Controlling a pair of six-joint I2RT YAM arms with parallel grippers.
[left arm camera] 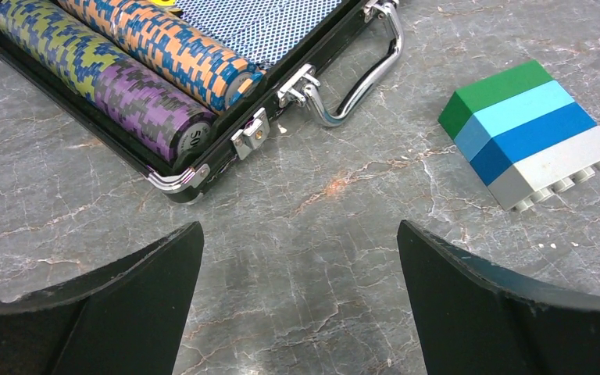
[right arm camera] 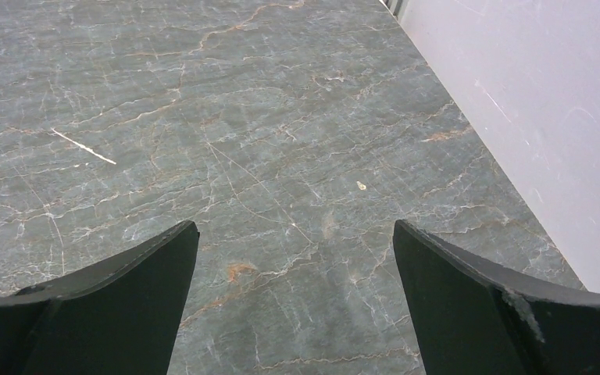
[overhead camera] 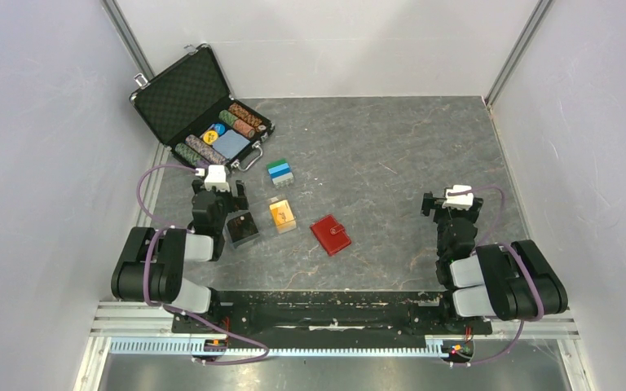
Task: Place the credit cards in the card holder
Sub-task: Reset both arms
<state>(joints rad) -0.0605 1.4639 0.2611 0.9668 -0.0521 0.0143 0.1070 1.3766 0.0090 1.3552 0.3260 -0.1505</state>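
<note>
Red leather card holder is seen lying shut on the grey marbled table between the two arms, with the orange credit cards stacked near it on the left arm's side. Left gripper and right gripper are held wide apart, with nothing gripped.

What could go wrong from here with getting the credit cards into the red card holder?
The card holder lies closed, so it needs opening first and may slide on the smooth table. The credit cards sit stacked close to a small black box; the open left gripper could nudge the box or lift several cards at once.
</note>
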